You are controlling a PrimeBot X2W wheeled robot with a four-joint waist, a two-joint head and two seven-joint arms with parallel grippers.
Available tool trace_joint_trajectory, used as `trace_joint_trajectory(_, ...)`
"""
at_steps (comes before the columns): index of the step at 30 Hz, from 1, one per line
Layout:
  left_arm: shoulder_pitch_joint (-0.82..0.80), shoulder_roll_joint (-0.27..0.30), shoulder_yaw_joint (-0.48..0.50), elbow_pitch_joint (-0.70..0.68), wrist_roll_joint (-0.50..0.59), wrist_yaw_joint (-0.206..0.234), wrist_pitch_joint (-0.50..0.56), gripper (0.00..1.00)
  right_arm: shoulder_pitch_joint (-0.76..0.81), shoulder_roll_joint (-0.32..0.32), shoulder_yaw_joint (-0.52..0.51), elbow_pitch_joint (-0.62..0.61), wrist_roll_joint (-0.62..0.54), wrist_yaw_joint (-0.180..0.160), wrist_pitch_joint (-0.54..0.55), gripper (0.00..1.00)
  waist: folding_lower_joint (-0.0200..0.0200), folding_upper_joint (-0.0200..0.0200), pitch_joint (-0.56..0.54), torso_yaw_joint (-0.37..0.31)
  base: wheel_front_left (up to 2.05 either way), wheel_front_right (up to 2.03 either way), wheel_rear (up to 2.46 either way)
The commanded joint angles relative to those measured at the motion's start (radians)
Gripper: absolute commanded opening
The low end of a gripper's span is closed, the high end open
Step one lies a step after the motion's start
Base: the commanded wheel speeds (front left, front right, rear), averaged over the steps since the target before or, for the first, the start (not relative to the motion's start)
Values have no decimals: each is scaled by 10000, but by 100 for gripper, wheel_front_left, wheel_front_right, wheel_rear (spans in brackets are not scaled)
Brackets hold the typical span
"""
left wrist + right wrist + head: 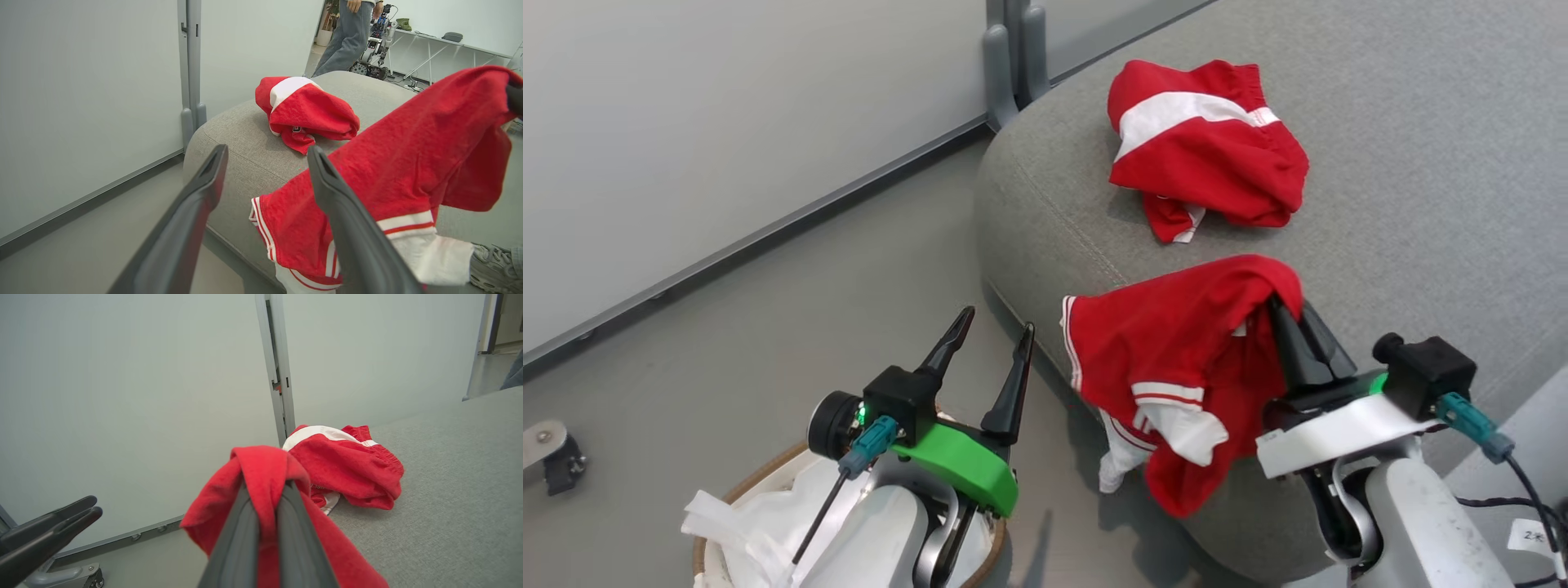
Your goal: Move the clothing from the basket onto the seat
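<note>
Left end effector (998, 320) is held apart above the basket (760, 478), while a garment (1168, 343), judged limp and light, is clamped at a bunched fold by the right end effector (1294, 327).

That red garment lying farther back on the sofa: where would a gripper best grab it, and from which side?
Probably its raised, bunched hump, pinched from straight above: the far garment lies crumpled on the flat seat, offering no edge underneath.

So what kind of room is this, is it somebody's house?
Probably a robot lab or office, not a house: plain partition walls, what looks like another robot beside a long white workbench, and one grey seat.
</note>
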Motion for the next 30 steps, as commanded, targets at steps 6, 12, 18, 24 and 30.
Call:
trace_joint_trajectory(6, -331, -26, -173, 373, 42, -194, -8, 100, 102, -25, -939, -745, -285, -10, -23, 0, 0, -1, 542, -490, 0, 0, 0)
trace_joint_trajectory(12, -350, -40, -128, 431, 184, -250, -8, 100, -1280, -73, -1433, -1089, -1571, -10, -23, 0, 0, -1, 878, -487, 0, 0, 0)
trace_joint_trajectory(18, -439, 191, 60, 325, 407, -256, -8, 100, -4017, -1408, -1323, -664, -2378, -11, -21, 0, 0, -1, 1458, -429, 0, 0, 0)
trace_joint_trajectory(24, -591, 474, 148, 15, 577, -262, -8, 100, -7143, -2494, -1271, 660, -2693, -11, -15, 0, 0, -1, 2129, -347, 0, 0, 0)
trace_joint_trajectory(30, -985, 467, -183, -105, 654, -296, -4, 100, -9024, -3042, -1725, 2971, -3110, -11, -13, 0, 0, -1, 2770, 348, 0, 0, 0)
